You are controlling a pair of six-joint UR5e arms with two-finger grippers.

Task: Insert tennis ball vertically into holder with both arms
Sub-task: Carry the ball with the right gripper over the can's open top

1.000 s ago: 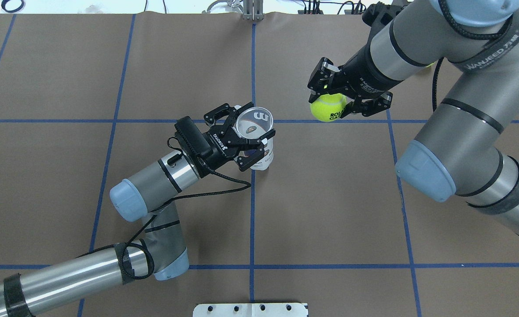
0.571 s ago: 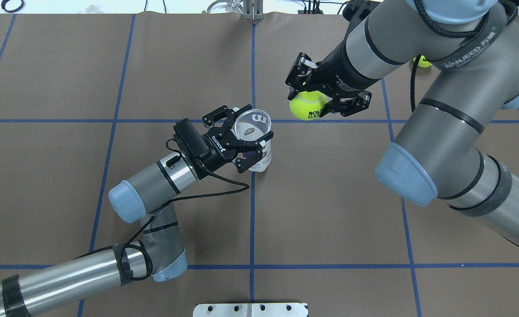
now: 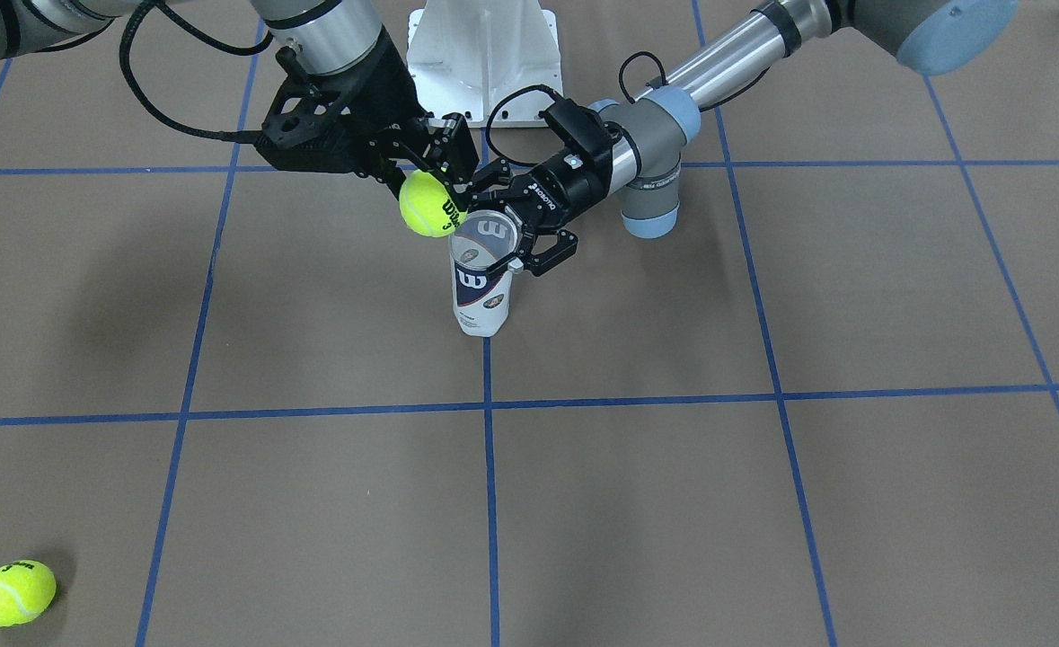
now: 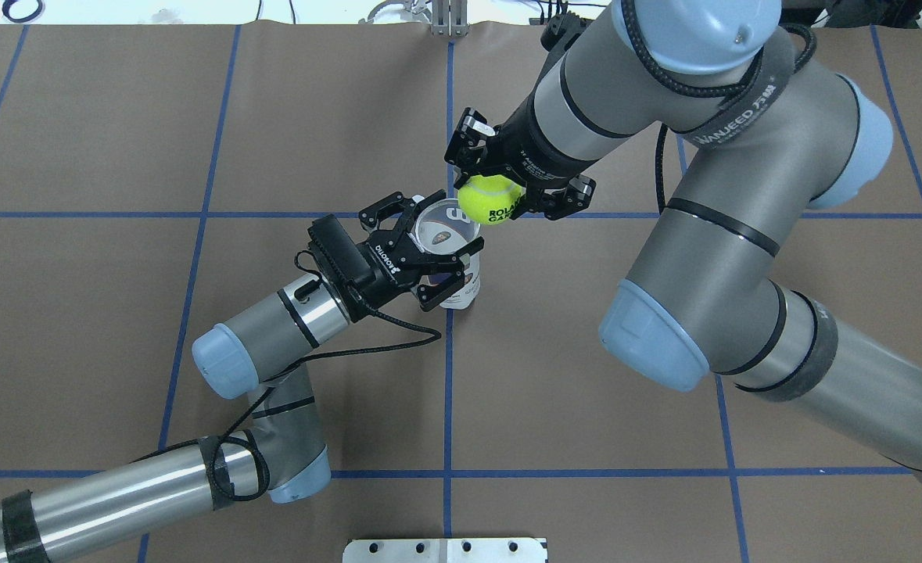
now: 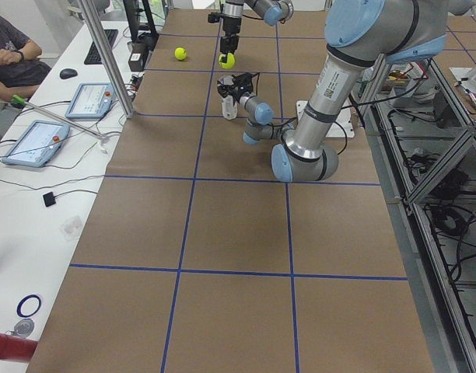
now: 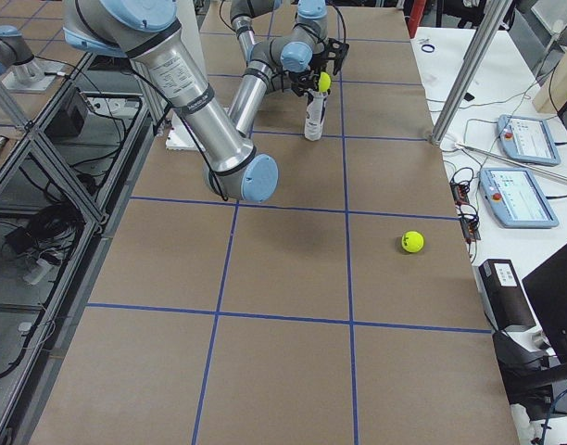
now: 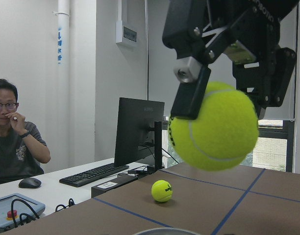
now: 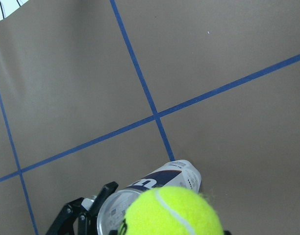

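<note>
The holder [image 4: 465,286], a clear can with a white and navy label, stands upright near the table's middle with its mouth open upward. It also shows in the front view [image 3: 482,292] and the right wrist view [image 8: 162,182]. My left gripper [image 4: 439,244] is shut on the holder near its top rim, also in the front view [image 3: 504,230]. My right gripper [image 4: 500,188] is shut on a yellow tennis ball [image 4: 486,202] and holds it in the air just above and beside the rim, on the far right side. The ball also shows in the front view [image 3: 428,204] and left wrist view [image 7: 213,127].
A second tennis ball [image 3: 15,593] lies on the table far to my right near the operators' edge, also in the right side view [image 6: 412,242]. The white pedestal base [image 3: 484,54] stands behind the holder. A person [image 7: 12,137] sits at a desk beyond the table.
My right arm has carried the tennis ball leftward, from well right of the holder to just beside its rim. The left gripper and holder have stayed nearly still.
</note>
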